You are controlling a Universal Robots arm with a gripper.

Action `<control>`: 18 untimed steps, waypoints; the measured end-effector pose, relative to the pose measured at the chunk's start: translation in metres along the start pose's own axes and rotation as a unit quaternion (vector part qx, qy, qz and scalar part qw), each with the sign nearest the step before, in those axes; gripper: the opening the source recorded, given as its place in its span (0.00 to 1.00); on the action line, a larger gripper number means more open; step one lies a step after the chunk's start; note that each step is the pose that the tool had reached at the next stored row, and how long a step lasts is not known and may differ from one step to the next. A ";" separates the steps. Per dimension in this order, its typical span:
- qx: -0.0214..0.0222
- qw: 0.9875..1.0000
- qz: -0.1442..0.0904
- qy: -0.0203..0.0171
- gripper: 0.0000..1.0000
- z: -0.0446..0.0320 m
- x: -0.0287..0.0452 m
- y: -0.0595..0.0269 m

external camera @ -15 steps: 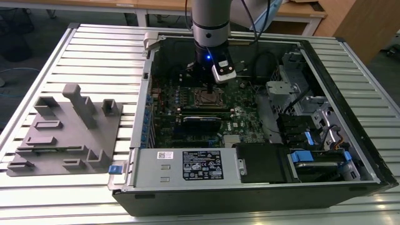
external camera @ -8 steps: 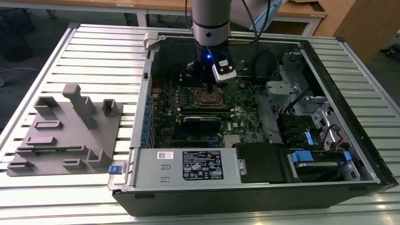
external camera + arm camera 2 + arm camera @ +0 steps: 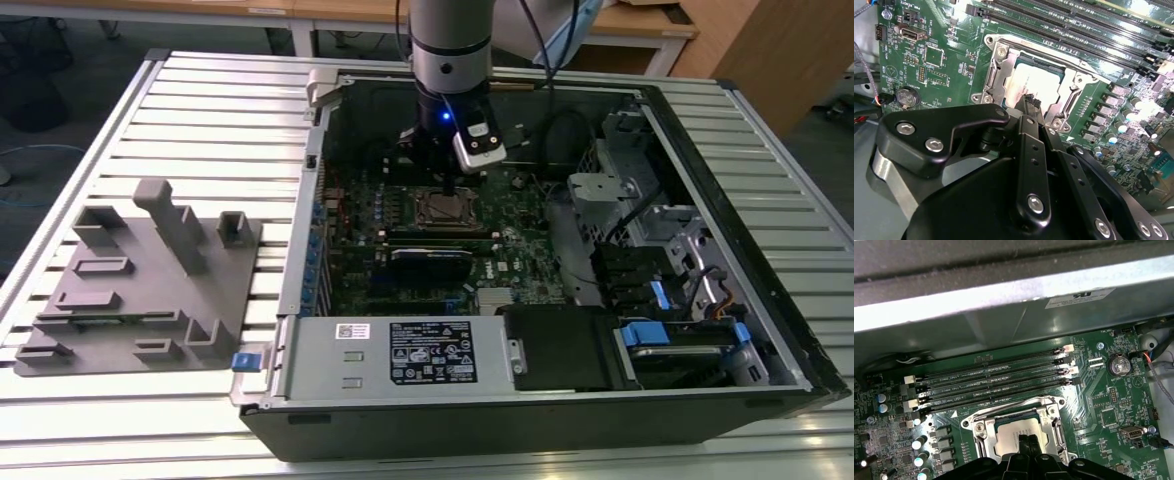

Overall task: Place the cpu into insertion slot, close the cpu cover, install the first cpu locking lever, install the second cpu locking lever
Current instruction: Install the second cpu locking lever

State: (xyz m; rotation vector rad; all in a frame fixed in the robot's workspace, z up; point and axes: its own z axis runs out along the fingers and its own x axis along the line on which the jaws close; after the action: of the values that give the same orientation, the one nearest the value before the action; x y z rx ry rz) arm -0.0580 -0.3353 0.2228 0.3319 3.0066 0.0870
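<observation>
**One arm, fingertips down on the chip in its socket**

One robot arm (image 3: 450, 60) reaches straight down into an open computer case (image 3: 561, 380) that lies on its side on a slatted metal bench (image 3: 200, 100). Its tool (image 3: 443, 186) hangs right over the insertion slot (image 3: 446, 209) near the middle of the green motherboard (image 3: 387, 270).

In both wrist views the cpu (image 3: 1021, 87) (image 3: 1014, 440) sits flat inside the slot (image 3: 1004, 75) (image 3: 1019, 432), its dull metal top showing within the silvery rim. The tool (image 3: 1031, 101) (image 3: 1026, 443) has its dark fingertips (image 3: 1033, 100) drawn close together and resting at the chip's surface; whether they actually pinch it I cannot tell. The cpu cover (image 3: 1054, 55) (image 3: 1014, 406) lies flat over the socket, framing the chip.

On the bench at the exterior view's left, well apart from the case, stands a grey fixture block (image 3: 140, 280) with upright posts.
</observation>
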 end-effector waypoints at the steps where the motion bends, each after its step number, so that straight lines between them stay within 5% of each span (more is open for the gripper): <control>1: 0.000 1.000 0.000 0.000 0.10 -0.0001 0.0000 0.0000; 18: 0.000 1.000 0.000 0.000 0.10 -0.0030 -0.0005 -0.0003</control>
State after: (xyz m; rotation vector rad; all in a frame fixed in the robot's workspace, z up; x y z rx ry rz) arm -0.0580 -0.3358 0.2258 0.3318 3.0066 0.0862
